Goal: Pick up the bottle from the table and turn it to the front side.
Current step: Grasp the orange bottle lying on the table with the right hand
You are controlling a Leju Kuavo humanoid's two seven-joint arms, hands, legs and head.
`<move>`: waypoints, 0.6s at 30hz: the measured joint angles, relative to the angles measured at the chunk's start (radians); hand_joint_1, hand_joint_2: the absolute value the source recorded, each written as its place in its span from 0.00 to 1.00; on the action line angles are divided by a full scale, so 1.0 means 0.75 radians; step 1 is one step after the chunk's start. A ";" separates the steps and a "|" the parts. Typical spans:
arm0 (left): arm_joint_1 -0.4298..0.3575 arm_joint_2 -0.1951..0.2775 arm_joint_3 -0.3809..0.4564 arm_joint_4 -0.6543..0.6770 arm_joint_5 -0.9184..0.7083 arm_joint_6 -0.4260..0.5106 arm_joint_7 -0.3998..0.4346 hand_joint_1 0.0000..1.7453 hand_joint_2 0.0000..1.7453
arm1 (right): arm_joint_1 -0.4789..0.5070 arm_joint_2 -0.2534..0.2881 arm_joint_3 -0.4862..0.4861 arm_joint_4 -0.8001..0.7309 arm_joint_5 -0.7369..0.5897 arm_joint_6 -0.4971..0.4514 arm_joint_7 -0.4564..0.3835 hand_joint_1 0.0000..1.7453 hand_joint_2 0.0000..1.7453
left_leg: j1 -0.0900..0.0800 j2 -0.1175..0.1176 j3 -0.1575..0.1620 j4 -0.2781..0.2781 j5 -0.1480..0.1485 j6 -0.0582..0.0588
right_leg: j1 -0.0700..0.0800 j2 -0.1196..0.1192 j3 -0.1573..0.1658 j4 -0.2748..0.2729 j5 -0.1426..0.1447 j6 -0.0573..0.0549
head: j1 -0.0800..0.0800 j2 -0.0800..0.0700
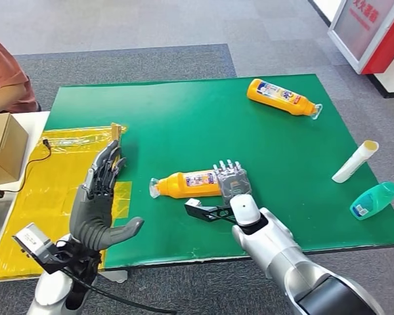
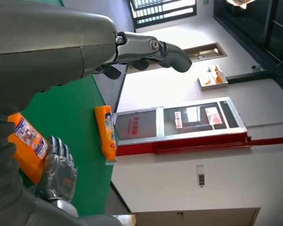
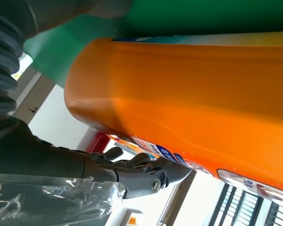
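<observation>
An orange bottle (image 1: 188,184) with a clear cap and a blue-and-white label lies on its side near the middle front of the green mat (image 1: 185,118), cap pointing left. My right hand (image 1: 233,182) is at its base end, fingers held nearly straight. The right wrist view has the orange body (image 3: 190,103) pressed close, with the thumb (image 3: 143,172) right beside it. My left hand (image 1: 100,200) is raised over the yellow sheet (image 1: 51,177) to the left of the bottle, fingers apart and holding nothing.
A second orange bottle (image 1: 282,97) lies at the mat's far right. A white tube (image 1: 356,161) and a teal bottle (image 1: 375,199) lie at the right edge. A cardboard box (image 1: 4,147) stands far left, beside a person's arm (image 1: 4,79).
</observation>
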 joint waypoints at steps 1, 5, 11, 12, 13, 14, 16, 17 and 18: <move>0.000 0.000 0.000 0.000 0.001 0.000 0.000 0.00 1.00 | -0.004 0.000 0.000 0.005 -0.001 0.003 0.002 0.00 1.00 | 0.000 0.000 0.000 0.000 0.000 0.000 | 0.000 0.000 0.000 0.000 0.000 0.000 | 0.000 0.000; 0.000 0.000 -0.001 0.000 0.001 0.000 0.000 0.00 1.00 | -0.017 0.001 0.000 0.023 -0.003 0.008 0.004 0.76 1.00 | 0.000 0.000 0.000 0.000 0.001 0.000 | 0.000 0.000 0.000 0.000 0.001 0.000 | 0.000 0.000; 0.001 0.003 -0.006 0.000 -0.003 -0.002 0.001 0.00 1.00 | -0.021 0.001 -0.013 0.059 -0.014 -0.041 0.004 1.00 1.00 | 0.000 0.000 -0.001 0.000 0.001 0.000 | 0.000 0.000 0.000 0.000 0.001 0.000 | 0.000 0.000; 0.001 0.004 -0.006 -0.001 -0.003 -0.002 0.001 0.00 1.00 | -0.022 0.002 -0.016 0.063 -0.016 -0.053 0.001 1.00 1.00 | 0.000 0.000 -0.001 0.000 0.001 0.000 | 0.000 0.000 0.000 0.000 0.001 0.000 | 0.000 0.000; 0.001 0.006 -0.006 -0.001 -0.003 -0.002 0.001 0.00 1.00 | -0.022 0.003 -0.019 0.067 -0.019 -0.064 -0.003 1.00 1.00 | 0.000 0.000 -0.001 0.000 0.001 0.000 | 0.000 0.000 0.000 0.000 0.001 0.000 | 0.000 0.000; 0.001 0.007 -0.006 -0.002 -0.002 -0.002 0.001 0.00 1.00 | -0.024 0.004 -0.022 0.069 -0.022 -0.072 -0.007 1.00 1.00 | 0.000 0.000 -0.001 0.000 0.001 0.000 | 0.000 0.000 0.000 0.000 0.001 0.000 | 0.000 0.000; 0.001 0.009 -0.006 -0.003 -0.001 -0.003 0.001 0.00 1.00 | -0.026 0.008 -0.031 0.071 -0.036 -0.084 -0.020 1.00 1.00 | 0.000 0.000 -0.001 0.000 0.001 0.000 | 0.000 0.000 0.000 0.000 0.001 0.000 | 0.000 0.000; 0.001 0.009 -0.006 -0.003 0.000 -0.004 0.001 0.00 1.00 | -0.028 0.010 -0.039 0.071 -0.051 -0.087 -0.032 1.00 1.00 | 0.000 0.000 -0.001 0.000 0.001 -0.001 | 0.000 0.000 0.000 0.000 0.000 0.000 | 0.000 0.000; 0.001 0.009 -0.006 -0.003 0.001 -0.006 0.001 0.00 1.00 | -0.029 0.012 -0.049 0.071 -0.074 -0.089 -0.047 1.00 1.00 | 0.000 0.000 -0.001 0.000 0.001 -0.001 | 0.000 0.000 0.000 0.000 0.000 0.000 | 0.000 0.000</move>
